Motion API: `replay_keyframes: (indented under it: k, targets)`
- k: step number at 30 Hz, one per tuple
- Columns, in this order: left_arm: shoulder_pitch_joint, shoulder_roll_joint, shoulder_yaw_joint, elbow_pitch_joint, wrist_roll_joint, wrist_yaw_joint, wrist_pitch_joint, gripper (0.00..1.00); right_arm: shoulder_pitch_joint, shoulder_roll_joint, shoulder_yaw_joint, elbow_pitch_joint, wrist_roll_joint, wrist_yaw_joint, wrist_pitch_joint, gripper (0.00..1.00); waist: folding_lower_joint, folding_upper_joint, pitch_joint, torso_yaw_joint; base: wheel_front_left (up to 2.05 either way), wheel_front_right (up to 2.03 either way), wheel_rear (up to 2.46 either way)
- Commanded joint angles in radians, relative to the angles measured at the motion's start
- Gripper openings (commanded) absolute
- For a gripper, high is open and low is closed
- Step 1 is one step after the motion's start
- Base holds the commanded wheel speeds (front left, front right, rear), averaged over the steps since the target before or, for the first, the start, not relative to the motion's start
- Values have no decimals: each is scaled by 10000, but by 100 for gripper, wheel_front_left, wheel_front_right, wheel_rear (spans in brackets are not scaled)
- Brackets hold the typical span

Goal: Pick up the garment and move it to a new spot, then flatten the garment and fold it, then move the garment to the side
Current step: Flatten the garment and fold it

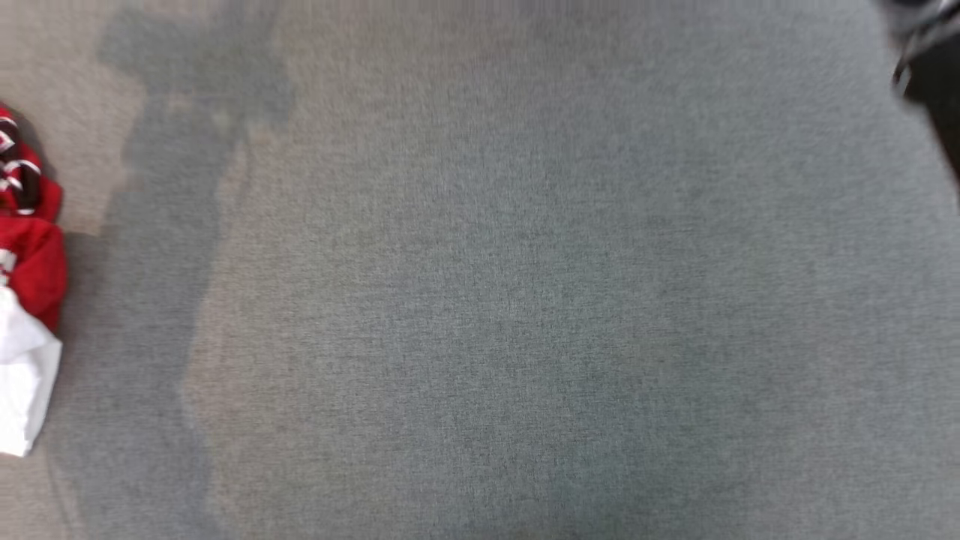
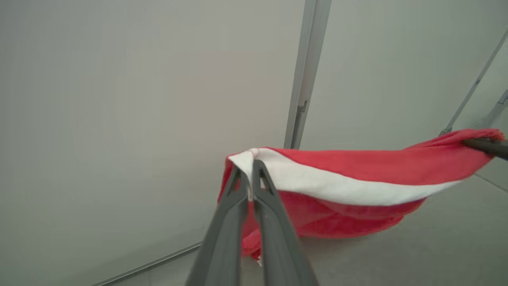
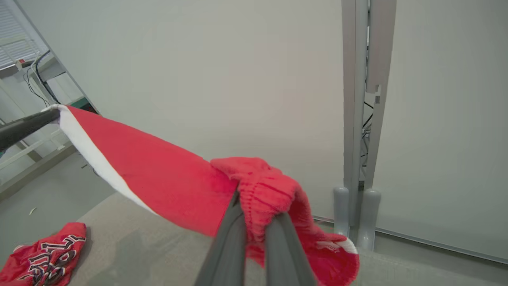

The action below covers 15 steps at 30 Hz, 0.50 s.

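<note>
Above the grey cloth-covered table (image 1: 525, 300), with a pale wall (image 3: 218, 79) and a metal post (image 3: 357, 119) behind: the garment (image 2: 357, 167), red with a broad white band, hangs stretched in the air between both arms, middle sagging. Cannot tell whether its lowest fold touches the table. A second red shirt (image 3: 43, 254) with black-and-white lettering lies crumpled on the table, off to the robot's left. Left gripper (image 2: 249, 169): fingers pressed together on a white corner of the garment. Right gripper (image 3: 256, 210): fingers clamped on a bunched, ribbed red edge at the opposite end.
</note>
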Motion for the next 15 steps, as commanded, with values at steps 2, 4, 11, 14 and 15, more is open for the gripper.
replay_keyframes:
  k: [2,4,11,14,15]
  targets:
    - [649,217,-432,-156,-268,0,174,0,853,-363,562,-264,332,1,93,0,-1,0,-750,60,0,0,0]
    - [1257,348,-806,-335,-509,1,367,0,1531,-612,982,-501,638,1,100,0,-1,0,-1142,21,0,0,0]
    - [3280,1324,-1825,-1474,-1466,1,1128,0,3779,-1392,2288,-1653,1973,1,280,0,-1,0,-2509,-172,0,0,0]
    - [4129,1795,-2122,-1923,-1811,1,1486,0,4526,-1782,2729,-2128,2486,0,414,0,-1,0,-2938,-284,0,0,0]
    - [4418,1908,-2210,-2107,-1985,1,1659,0,4760,-1925,2871,-2278,2615,0,477,0,-1,0,-3072,-311,0,0,0]
